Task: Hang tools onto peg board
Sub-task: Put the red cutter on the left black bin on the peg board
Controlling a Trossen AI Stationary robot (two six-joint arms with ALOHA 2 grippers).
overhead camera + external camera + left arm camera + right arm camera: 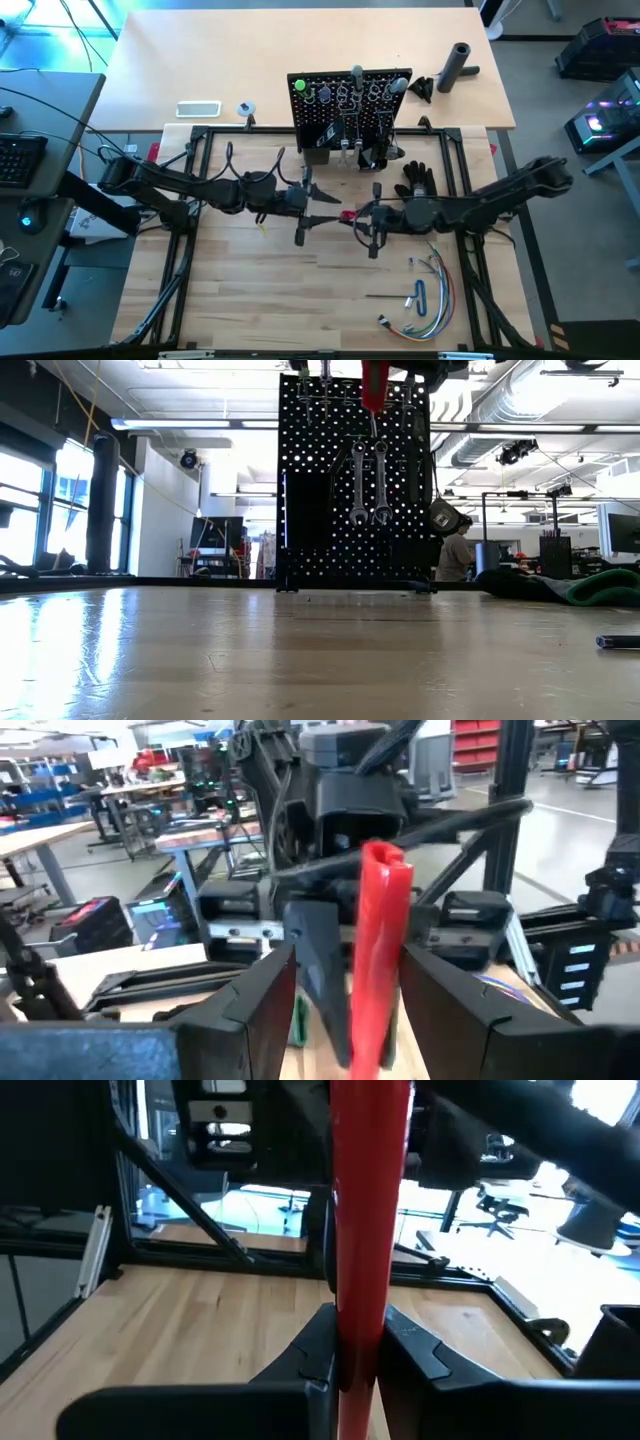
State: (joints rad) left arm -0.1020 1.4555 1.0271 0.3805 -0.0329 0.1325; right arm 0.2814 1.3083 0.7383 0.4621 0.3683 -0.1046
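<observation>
Behind the bench (250,290), the peg board (345,105) already carries wrenches (368,482), while the right pincer (365,216) grasps the red-handled tool (368,1230) mid-bench, the left pincer (318,208) spread around it, unhung.

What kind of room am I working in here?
Likely an open robotics lab or workshop. The low view shows exposed ceiling ducts and a person at a bench behind the peg board; the left wrist view shows rows of worktables.

Left gripper (322,208) parted; right gripper (362,215) clamped
</observation>
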